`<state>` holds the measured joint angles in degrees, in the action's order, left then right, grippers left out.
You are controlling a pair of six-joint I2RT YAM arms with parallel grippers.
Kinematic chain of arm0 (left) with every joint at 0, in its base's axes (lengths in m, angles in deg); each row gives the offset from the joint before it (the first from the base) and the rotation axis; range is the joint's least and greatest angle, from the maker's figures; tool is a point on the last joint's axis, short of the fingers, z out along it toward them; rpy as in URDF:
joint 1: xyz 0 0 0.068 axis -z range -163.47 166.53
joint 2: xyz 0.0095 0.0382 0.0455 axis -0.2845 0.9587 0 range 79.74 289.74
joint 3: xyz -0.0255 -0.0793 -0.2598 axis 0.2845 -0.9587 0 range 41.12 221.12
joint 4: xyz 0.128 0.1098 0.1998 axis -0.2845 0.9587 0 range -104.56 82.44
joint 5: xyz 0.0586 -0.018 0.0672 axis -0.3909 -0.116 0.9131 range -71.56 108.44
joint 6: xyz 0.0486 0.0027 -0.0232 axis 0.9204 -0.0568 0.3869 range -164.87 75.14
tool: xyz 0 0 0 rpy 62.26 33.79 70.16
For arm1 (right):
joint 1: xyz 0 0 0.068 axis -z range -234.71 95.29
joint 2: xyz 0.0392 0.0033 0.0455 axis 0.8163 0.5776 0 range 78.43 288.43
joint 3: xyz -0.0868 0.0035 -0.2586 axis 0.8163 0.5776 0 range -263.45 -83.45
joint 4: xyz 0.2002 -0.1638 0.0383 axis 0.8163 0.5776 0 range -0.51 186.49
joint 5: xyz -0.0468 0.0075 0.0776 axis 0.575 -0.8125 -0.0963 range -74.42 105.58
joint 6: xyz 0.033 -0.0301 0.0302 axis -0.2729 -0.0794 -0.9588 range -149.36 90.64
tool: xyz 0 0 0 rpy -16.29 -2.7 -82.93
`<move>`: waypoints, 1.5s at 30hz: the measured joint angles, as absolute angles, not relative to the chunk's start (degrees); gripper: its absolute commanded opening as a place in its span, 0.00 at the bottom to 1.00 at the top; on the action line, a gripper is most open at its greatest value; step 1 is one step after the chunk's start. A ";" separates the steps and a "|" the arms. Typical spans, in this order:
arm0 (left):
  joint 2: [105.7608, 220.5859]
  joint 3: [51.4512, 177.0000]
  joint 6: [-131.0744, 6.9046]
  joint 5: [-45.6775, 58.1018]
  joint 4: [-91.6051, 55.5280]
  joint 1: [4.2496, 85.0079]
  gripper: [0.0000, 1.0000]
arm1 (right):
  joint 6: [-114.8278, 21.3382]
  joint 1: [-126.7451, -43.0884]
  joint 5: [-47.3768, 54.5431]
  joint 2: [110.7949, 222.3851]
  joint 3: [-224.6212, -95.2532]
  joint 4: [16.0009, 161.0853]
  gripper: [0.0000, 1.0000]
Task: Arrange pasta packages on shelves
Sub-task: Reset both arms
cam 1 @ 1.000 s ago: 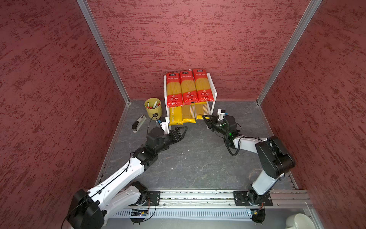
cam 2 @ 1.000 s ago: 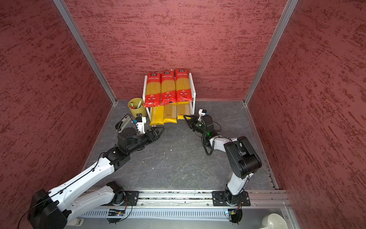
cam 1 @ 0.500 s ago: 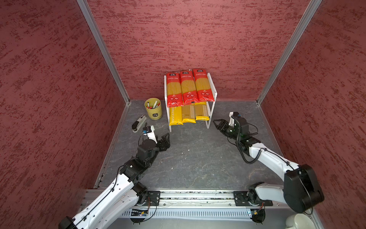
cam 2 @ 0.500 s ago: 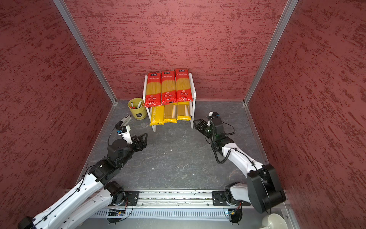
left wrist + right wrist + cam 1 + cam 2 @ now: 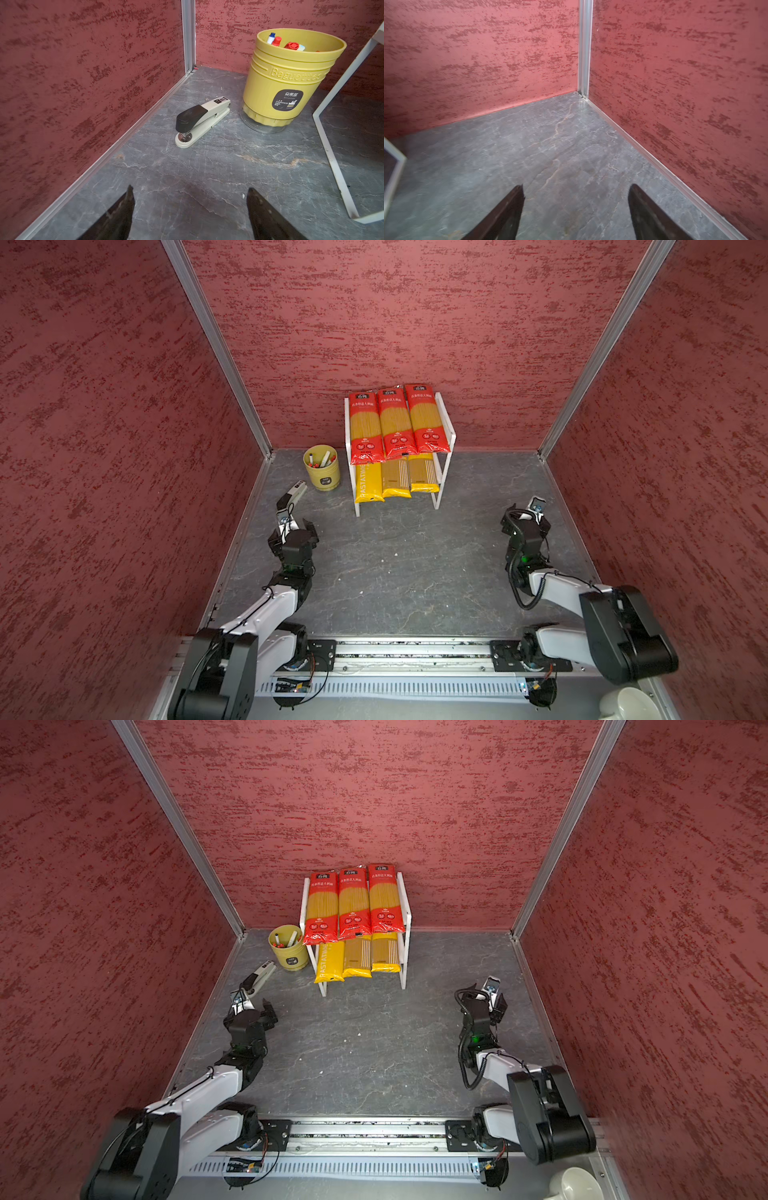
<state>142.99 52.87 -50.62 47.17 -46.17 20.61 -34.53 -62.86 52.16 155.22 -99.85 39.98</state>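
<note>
The shelves (image 5: 445,419) are a white two-tier rack against the back wall in both top views. Three red-ended pasta packages (image 5: 395,425) lie side by side on its top board. Three yellow ones (image 5: 368,485) lie on the lower tier, their ends sticking out in front. My left gripper (image 5: 297,527) hovers low over the floor, left of and nearer than the rack. In the left wrist view it (image 5: 190,188) is open and empty. My right gripper (image 5: 524,519) is off to the rack's right and, in the right wrist view (image 5: 577,185), also open and empty.
A yellow cup of pens (image 5: 322,468) stands just left of the rack, with a grey stapler (image 5: 293,495) nearer, by the left wall. The rack's leg (image 5: 332,158) shows beside the cup (image 5: 291,76). Red walls close in three sides. A white mug (image 5: 627,705) sits beyond the front rail.
Both arms have pulled back from the rack's front toward the near sides of the floor. The right gripper has gone from nearly shut to open; the left has widened a little.
</note>
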 measured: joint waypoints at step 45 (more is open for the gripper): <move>167.86 61.20 -46.91 23.48 -67.68 15.58 0.99 | -32.34 -54.55 32.07 167.46 -95.06 17.33 0.99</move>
<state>167.86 61.20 -46.91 23.48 -67.68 15.58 -32.34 -54.55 32.07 167.46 -95.06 17.33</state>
